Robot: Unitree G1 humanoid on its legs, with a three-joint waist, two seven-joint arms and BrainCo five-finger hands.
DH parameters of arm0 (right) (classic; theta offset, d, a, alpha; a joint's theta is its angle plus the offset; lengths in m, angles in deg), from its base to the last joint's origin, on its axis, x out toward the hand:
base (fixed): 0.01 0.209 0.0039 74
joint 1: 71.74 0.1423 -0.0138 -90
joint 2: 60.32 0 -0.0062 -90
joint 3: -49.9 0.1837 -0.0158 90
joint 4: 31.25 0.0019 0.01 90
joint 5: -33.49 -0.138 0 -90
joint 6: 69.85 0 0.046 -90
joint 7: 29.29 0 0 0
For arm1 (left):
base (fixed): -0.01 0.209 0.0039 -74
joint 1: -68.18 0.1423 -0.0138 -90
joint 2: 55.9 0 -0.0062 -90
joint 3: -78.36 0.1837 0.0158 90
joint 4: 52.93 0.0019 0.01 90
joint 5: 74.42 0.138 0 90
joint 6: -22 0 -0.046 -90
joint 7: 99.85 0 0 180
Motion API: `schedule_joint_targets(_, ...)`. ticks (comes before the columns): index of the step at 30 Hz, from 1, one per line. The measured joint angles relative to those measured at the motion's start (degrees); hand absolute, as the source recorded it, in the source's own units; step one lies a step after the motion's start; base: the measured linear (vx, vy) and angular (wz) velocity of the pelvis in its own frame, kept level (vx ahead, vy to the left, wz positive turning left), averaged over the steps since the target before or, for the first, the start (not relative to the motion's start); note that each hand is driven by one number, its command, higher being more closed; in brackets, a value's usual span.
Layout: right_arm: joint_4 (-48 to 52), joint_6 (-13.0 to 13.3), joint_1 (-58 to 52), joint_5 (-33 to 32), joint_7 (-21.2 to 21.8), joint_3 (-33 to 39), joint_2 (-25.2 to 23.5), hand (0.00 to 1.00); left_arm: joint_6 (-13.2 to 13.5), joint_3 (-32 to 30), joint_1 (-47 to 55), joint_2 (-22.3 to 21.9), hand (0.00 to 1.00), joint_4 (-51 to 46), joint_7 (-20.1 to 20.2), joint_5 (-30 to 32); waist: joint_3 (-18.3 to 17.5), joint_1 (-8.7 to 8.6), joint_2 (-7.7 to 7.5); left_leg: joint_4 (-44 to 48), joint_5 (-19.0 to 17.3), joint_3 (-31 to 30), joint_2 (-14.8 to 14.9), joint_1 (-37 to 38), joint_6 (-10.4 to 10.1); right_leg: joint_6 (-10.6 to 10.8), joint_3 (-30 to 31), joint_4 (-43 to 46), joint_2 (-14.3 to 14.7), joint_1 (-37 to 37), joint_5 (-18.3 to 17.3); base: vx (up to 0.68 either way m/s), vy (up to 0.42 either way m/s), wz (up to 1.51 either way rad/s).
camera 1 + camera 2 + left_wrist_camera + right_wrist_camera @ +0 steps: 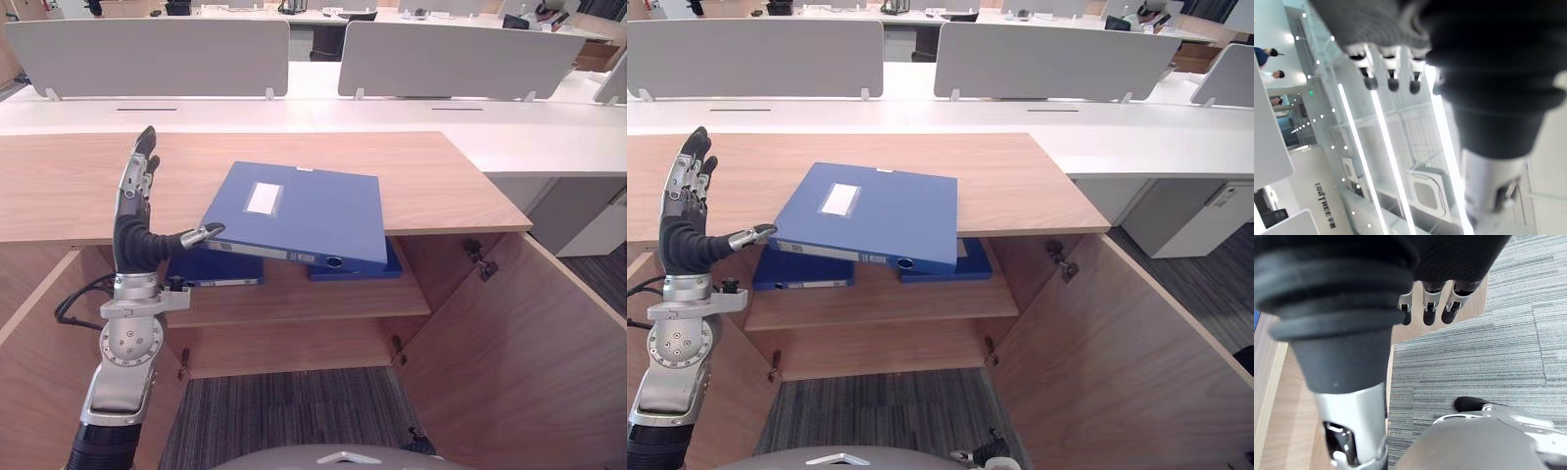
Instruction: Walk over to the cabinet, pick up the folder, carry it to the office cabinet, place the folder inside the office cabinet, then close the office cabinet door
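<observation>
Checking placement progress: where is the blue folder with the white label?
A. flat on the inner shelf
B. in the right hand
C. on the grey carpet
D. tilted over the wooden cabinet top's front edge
D: the blue folder with the white label slants off the wooden cabinet top, above the shelf.

Bright, even overhead light. Ceiling strips (1362,159) glare white in the left wrist view. Soft shadow beneath the folder (294,211) at 6 o'clock.

Blue folders (217,268) on cabinet shelf (294,300)
</observation>
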Motion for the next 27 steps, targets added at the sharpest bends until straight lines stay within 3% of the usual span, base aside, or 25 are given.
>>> schedule_joint_targets(4,0.0,0.08,-0.2,-0.01,0.14,0.01,-0.04,0.0,-0.03,4.04,-1.55,0.7,0.0,-0.07,1.95,1.14,-0.05,-0.09,-0.07,0.0,-0.02,0.04,0.03,-0.09,-0.02,0.18,0.19,0.35,-0.15,-0.04,-0.12,-0.02,-0.002,0.0)
schedule_joint_targets(7,0.05,0.07,-0.03,-0.02,0.22,-0.01,-0.04,0.0,-0.06,6.62,-3.14,3.82,0.0,0.33,3.25,3.12,-0.02,-0.35,-0.05,0.0,0.3,-0.01,-0.16,0.27,0.46,0.16,0.04,0.2,-0.08,-0.09,-0.09,0.0,0.0,0.0)
schedule_joint_targets(13,0.07,0.08,0.27,-0.03,0.3,-0.02,0.0,0.0,-0.21,11.95,-7.67,9.2,0.0,6.18,5.28,12.62,-0.02,-1.21,-0.04,0.0,0.3,-0.14,-0.22,0.07,0.47,0.07,-0.61,-0.89,-0.06,0.23,0.24,0.0,0.0,0.0)
schedule_joint_targets(19,0.07,0.18,0.76,-0.05,0.22,0.0,0.04,0.0,-0.4,15.6,-9.86,12.15,0.0,9.46,5.21,22.28,0.13,-2.28,0.11,0.01,0.12,-0.09,-0.24,0.03,0.27,0.09,-0.79,-1.53,-0.06,0.42,0.34,0.0,0.0,0.0)
schedule_joint_targets(27,0.05,0.45,0.83,-0.13,0.1,0.07,0.0,0.0,-2.12,18.25,-11.19,12.93,0.0,11.96,2.97,31.94,0.22,-3.27,0.18,0.01,-0.15,0.01,-0.25,0.15,0.06,-0.02,-0.93,-2.58,-0.02,0.99,0.72,0.0,0.0,0.0)
